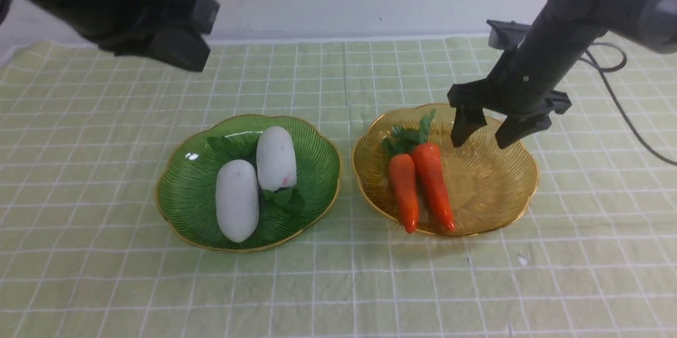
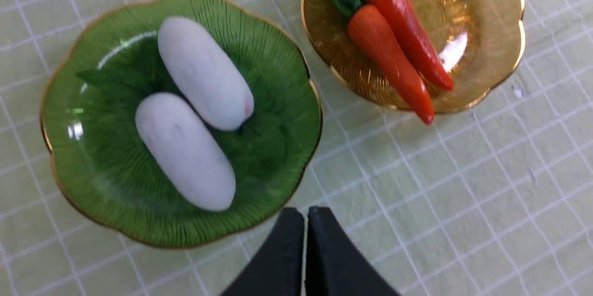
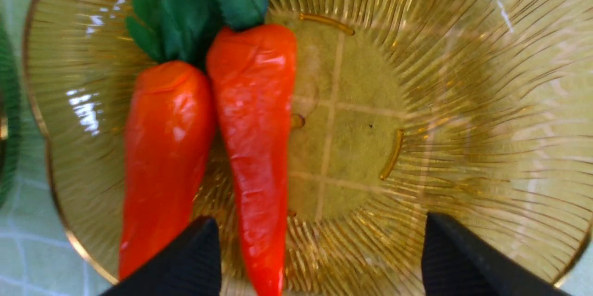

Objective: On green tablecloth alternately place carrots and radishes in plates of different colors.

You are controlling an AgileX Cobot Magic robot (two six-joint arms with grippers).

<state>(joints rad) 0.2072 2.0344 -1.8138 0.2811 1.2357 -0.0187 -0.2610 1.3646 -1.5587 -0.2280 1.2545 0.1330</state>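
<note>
Over the amber plate (image 1: 492, 190), the right gripper (image 1: 484, 141) tilts down, splayed, apparently empty.

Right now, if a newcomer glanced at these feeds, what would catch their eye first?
Two glossy orange toy carrots lie side by side in the amber-yellow ribbed plate on the right, the open right gripper hovering above it. On the left, two matte white oblong radishes fill the dark green ribbed plate.

Built as matte black tubular links, left arm (image 1: 121, 15) and right arm (image 1: 534, 63), with rounded dark grey joint housings. Dotted with small pale screw heads. Trailed by thin dark cable (image 1: 625, 116). Tipped with left hand (image 2: 305, 222) and right hand (image 1: 480, 143), black, tapered, finely ribbed.
</note>
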